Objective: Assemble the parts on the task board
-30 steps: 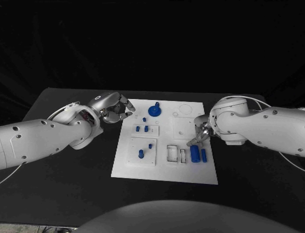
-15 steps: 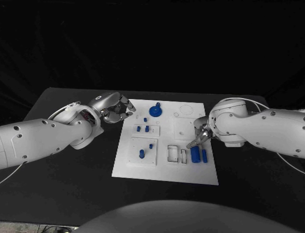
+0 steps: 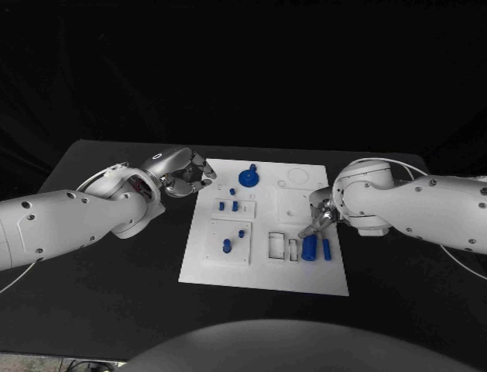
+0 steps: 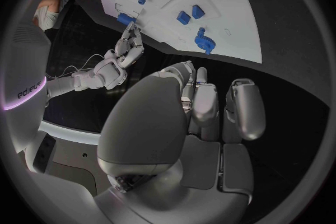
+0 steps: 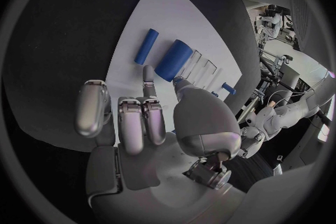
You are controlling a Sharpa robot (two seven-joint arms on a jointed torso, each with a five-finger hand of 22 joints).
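Task board [image 3: 268, 263] lies between my hands; right hand [image 3: 319, 219] is at the thick blue cylinder [image 5: 173, 60], thin rod [image 5: 145, 46] beside; left hand [image 3: 183, 174] curled, holding nothing.

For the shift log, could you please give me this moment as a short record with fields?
surface: black table
board: white task board, mid-table
parts: blue pieces on the board, among them a thick cylinder and a thin rod side by side
left robot hand: fingers curled, holding nothing, at the board's far left corner
right robot hand: fingertips at the thick cylinder; contact unclear
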